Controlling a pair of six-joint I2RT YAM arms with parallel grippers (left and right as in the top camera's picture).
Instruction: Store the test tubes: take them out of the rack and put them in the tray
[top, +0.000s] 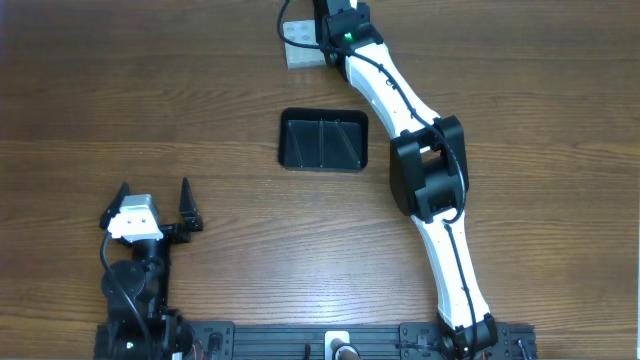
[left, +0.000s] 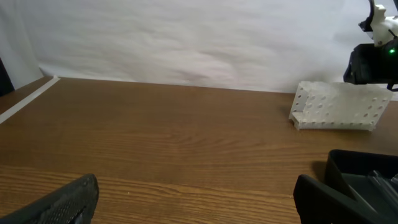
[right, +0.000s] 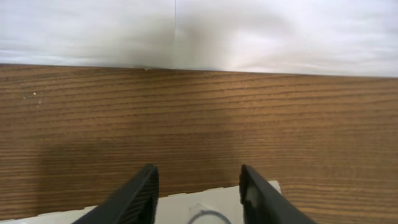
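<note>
The white perforated rack (top: 298, 50) stands at the far edge of the table, also seen from the side (left: 339, 106). My right arm (top: 385, 85) reaches up to it. The right gripper (right: 198, 169) is open and hangs just above the rack's top (right: 180, 208). The round rim of a clear tube (right: 205, 216) shows low between its fingers. The black tray (top: 323, 140) lies in the middle of the table, nearer than the rack, with faint clear shapes inside. My left gripper (top: 154, 187) is open and holds nothing, low at the near left, far from both.
A white wall or sheet (left: 186, 37) backs the table's far edge, right behind the rack. Bare wood (top: 150, 90) stretches left of the rack and tray. The right arm's black elbow (top: 428, 170) hangs just right of the tray.
</note>
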